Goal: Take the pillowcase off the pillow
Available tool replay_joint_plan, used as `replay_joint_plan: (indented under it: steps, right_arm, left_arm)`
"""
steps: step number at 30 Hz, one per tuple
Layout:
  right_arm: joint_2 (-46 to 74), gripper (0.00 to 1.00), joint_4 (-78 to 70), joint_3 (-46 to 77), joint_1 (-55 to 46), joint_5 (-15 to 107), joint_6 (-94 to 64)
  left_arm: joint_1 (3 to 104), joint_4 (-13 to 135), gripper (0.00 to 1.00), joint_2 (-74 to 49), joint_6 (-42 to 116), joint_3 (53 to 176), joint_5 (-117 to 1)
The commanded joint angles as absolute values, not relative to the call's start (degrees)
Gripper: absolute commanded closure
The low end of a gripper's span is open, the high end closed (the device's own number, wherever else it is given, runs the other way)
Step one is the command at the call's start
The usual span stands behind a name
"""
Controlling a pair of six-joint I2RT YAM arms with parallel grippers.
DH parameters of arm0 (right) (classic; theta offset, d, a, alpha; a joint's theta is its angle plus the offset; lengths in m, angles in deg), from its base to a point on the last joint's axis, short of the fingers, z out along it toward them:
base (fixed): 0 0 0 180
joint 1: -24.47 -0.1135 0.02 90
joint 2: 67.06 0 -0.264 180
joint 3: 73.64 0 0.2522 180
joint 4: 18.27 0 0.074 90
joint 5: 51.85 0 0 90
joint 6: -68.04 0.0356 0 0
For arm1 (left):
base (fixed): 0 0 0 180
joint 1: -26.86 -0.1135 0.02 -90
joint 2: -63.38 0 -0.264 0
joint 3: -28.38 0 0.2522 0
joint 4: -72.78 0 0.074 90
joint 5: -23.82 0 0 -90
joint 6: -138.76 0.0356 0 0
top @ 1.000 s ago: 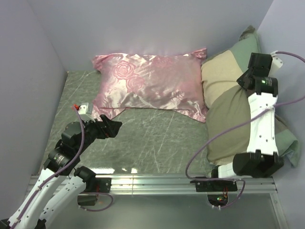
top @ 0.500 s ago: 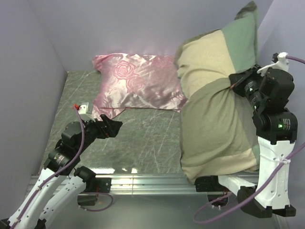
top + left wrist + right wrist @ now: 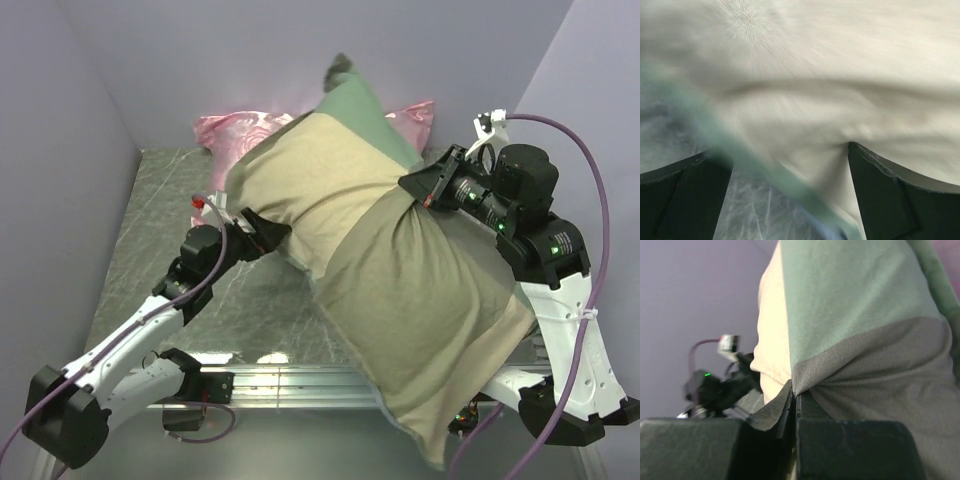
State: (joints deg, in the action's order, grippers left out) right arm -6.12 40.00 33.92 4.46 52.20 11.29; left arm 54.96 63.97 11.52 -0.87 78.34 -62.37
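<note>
The left gripper stands at the left edge of the raised bundle, above the marbled table. Its fingers are spread wide. In the left wrist view, tan cloth and a blurred green band fill the gap between them, but nothing is clamped. Behind it, the pink satin pillow lies against the back wall, largely hidden by the bundle. The pillowcase hangs across the middle of the scene, checked face up, with one corner high at the rear and the opposite corner drooping past the near rail. It is plump, so the pillow is judged to be inside, although no white surface shows. Which end is open cannot be told. On the right, the right gripper has its fingers pressed together on a gathered fold where the green and grey checks meet. Whether that pinch also catches the filling cannot be told. For the step in hand, the left gripper should close on a thin fold of cloth alone, near an edge seam rather than on the swollen middle. The arms should then draw apart along the length of the cover, so that the filling slides out and does not bunch. The drooping corner should be lifted clear of the rail before any pull.
</note>
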Motion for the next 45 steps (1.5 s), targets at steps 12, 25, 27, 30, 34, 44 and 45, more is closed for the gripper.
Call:
replay_joint_plan:
  steps: [12, 25, 27, 30, 34, 44, 45]
  right_arm:
    - [-7.1, 1.00, 26.9, 39.0, 3.5, 55.7, 13.5]
    - [8.5, 1.00, 30.9, 38.5, -0.7, 43.2, 4.8]
    - [11.1, 1.00, 32.1, 39.0, -5.0, 41.7, 2.8]
    - [15.8, 1.00, 32.5, 39.6, -11.7, 40.4, 0.2]
    - [18.6, 1.00, 28.2, 35.8, -17.2, 46.0, -1.7]
    - [19.3, 0.59, 32.2, 36.1, -21.9, 42.0, -5.4]
    - [18.5, 0.44, 31.4, 35.7, -21.9, 39.9, -4.7]
  left_arm:
    - [55.5, 84.4, 0.99, 13.1, -6.5, 76.0, -59.7]
    - [63.5, 54.5, 0.99, 31.3, 2.8, 94.5, -59.2]
    - [63.5, 51.2, 0.99, 28.7, 4.8, 102.4, -57.2]
    - [63.5, 48.7, 0.99, 23.4, 6.6, 110.8, -57.7]
    - [63.6, 43.7, 0.99, 14.3, 7.4, 119.6, -64.8]
    - [63.6, 39.4, 1.00, -1.3, 4.3, 126.3, -80.1]
    - [63.7, 39.2, 0.99, -1.0, 4.0, 125.7, -81.1]
